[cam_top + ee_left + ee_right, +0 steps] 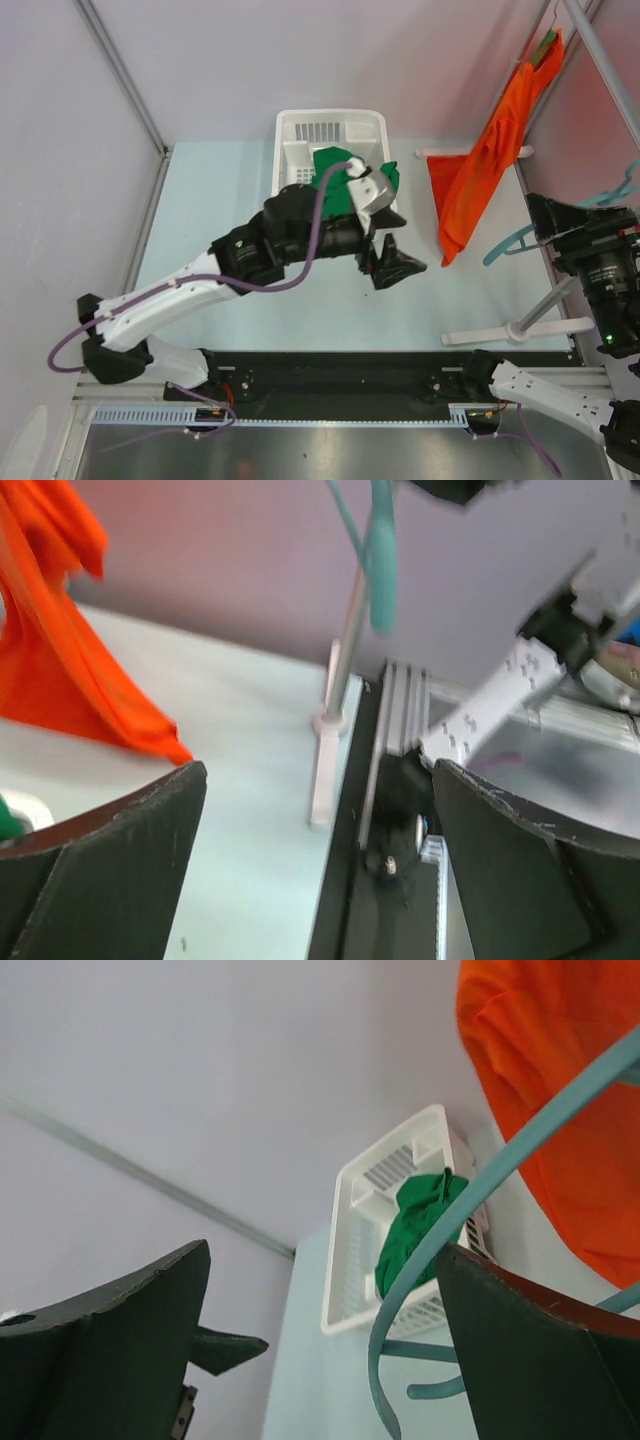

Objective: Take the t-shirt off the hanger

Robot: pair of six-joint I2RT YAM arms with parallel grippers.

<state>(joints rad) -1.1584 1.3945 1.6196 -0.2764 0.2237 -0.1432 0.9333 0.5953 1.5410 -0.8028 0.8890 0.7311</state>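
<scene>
left gripper [320,780]: jaws spread wide, nothing between them; it hangs over the table [220,230].
right gripper [320,1260]: jaws spread wide; the teal hanger [520,1145] crosses the gap close to one finger and is not clamped. Whether it touches that finger cannot be told.
teal hanger: bare, no garment on it; it curves out ahead of the right gripper.
green t-shirt [343,178]: off the teal hanger, bunched in the white basket [300,135], just beside the left gripper's wrist and well ahead of the right gripper.
white basket: on the table, alongside the left gripper.
orange t-shirt [490,150]: hangs from the rack [520,325], between the two grippers, ahead of both.
rack: white foot on the table, near the right gripper.
</scene>
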